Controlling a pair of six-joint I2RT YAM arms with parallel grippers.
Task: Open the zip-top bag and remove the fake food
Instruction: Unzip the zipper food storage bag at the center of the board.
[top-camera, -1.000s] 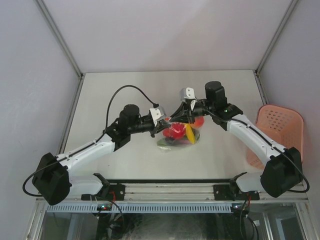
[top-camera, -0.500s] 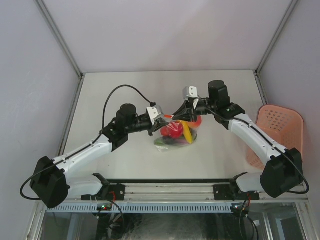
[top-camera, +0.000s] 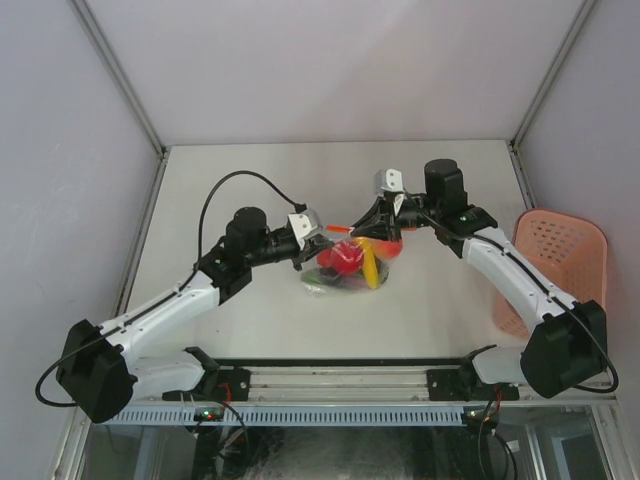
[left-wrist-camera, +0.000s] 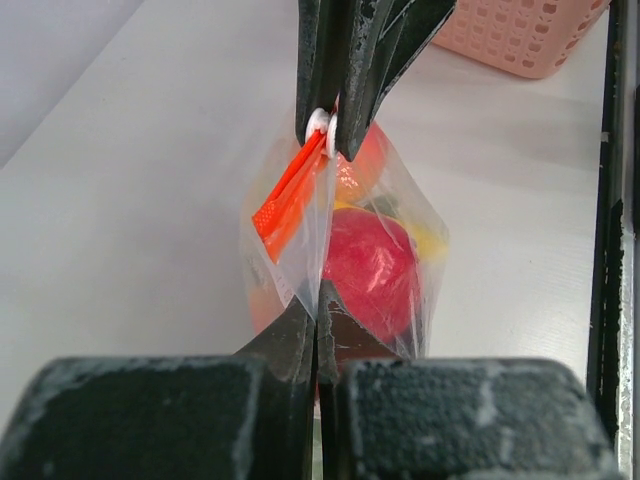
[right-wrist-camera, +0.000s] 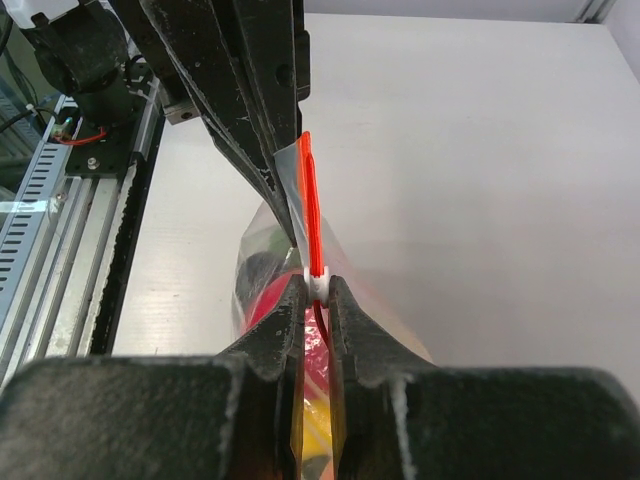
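The clear zip-top bag (top-camera: 345, 270) hangs stretched between my two grippers above the middle of the table. My left gripper (left-wrist-camera: 318, 305) is shut on the bag's plastic edge just below the red-orange zip strip (left-wrist-camera: 285, 195). My right gripper (right-wrist-camera: 317, 285) is shut on the white slider (right-wrist-camera: 317, 280) of that strip. The fake food is inside the bag: a red round piece (left-wrist-camera: 370, 270), a yellow piece (top-camera: 372, 262) and darker pieces at the bottom. In the top view the left gripper (top-camera: 322, 238) and right gripper (top-camera: 365, 228) face each other across the bag's top.
A pink perforated basket (top-camera: 560, 260) stands at the table's right edge, beside the right arm. Grey walls close the table at the back and both sides. The arms' bases and a rail run along the near edge.
The left wrist has drawn back to the left and the right wrist has shifted slightly right and away. The bag has moved a little left between them.
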